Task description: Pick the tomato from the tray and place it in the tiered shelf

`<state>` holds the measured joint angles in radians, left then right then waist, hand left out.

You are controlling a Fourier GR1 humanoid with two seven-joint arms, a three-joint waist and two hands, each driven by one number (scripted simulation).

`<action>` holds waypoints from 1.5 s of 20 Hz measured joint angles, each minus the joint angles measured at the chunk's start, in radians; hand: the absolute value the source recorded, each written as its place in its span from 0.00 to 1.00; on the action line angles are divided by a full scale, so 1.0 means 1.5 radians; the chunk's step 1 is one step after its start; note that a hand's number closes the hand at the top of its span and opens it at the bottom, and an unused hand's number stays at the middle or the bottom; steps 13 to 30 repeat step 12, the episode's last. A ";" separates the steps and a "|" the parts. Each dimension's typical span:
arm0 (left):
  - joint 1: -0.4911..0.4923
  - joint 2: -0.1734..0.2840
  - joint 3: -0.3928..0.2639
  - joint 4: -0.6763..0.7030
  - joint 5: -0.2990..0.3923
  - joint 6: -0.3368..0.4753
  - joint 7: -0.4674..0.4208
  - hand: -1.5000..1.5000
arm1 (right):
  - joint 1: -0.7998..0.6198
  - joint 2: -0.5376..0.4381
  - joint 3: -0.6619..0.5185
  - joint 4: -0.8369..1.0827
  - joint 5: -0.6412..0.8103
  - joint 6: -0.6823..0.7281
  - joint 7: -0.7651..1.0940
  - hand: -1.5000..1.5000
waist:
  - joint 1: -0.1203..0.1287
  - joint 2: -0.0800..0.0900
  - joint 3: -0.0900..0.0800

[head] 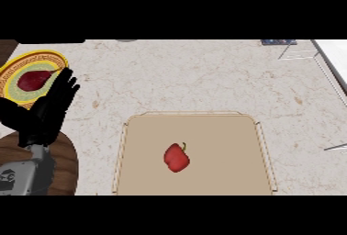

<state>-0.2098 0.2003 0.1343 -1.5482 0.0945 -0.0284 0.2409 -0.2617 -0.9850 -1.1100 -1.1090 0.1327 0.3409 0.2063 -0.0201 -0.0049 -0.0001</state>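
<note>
A red tomato [176, 158] with a small stem lies near the middle of a flat tan tray [224, 137] at the front of the counter. My left hand [54, 108] rests at the left edge, fingers straight and pointing up, well left of the tray and holding nothing. Thin wire parts of the tiered shelf [324, 69] run along the right edge. My right hand does not show.
A yellow-rimmed plate [17, 75] with a dark red item [35, 79] sits at the far left, partly behind my left hand. A dark wooden round surface [64, 160] lies at the lower left. A dark blue object [278, 42] is at the back right.
</note>
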 measured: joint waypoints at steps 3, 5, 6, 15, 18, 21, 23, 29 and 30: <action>-0.008 -0.008 -0.005 0.006 -0.010 0.011 -0.002 0.50 | 0.047 -0.027 -0.061 0.040 -0.044 0.065 -0.037 0.00 | -0.003 0.000 0.000; -0.014 0.000 0.002 0.002 -0.002 0.007 0.012 0.50 | 0.081 -0.035 -0.102 0.041 -0.077 0.115 -0.046 0.00 | -0.005 0.000 0.000; -0.015 -0.001 0.002 0.010 -0.003 0.005 0.004 0.50 | 0.099 -0.043 -0.119 0.052 -0.088 0.140 -0.061 0.00 | -0.006 0.000 0.000; -0.013 0.004 0.010 0.006 0.002 -0.001 0.001 0.50 | 0.210 -0.033 -0.186 0.054 -0.104 0.228 -0.185 0.00 | -0.002 0.001 0.000; -0.013 0.004 0.010 0.006 0.002 -0.001 0.001 0.50 | 0.210 -0.033 -0.186 0.054 -0.104 0.228 -0.185 0.00 | -0.002 0.001 0.000; -0.013 0.004 0.010 0.006 0.002 -0.001 0.001 0.50 | 0.210 -0.033 -0.186 0.054 -0.104 0.228 -0.185 0.00 | -0.002 0.001 0.000; -0.013 0.004 0.010 0.006 0.002 -0.001 0.001 0.50 | 0.210 -0.033 -0.186 0.054 -0.104 0.228 -0.185 0.00 | -0.002 0.001 0.000; -0.013 0.004 0.010 0.006 0.002 -0.001 0.001 0.50 | 0.210 -0.033 -0.186 0.054 -0.104 0.228 -0.185 0.00 | -0.002 0.001 0.000; -0.013 0.004 0.010 0.006 0.002 -0.001 0.001 0.50 | 0.210 -0.033 -0.186 0.054 -0.104 0.228 -0.185 0.00 | -0.002 0.001 0.000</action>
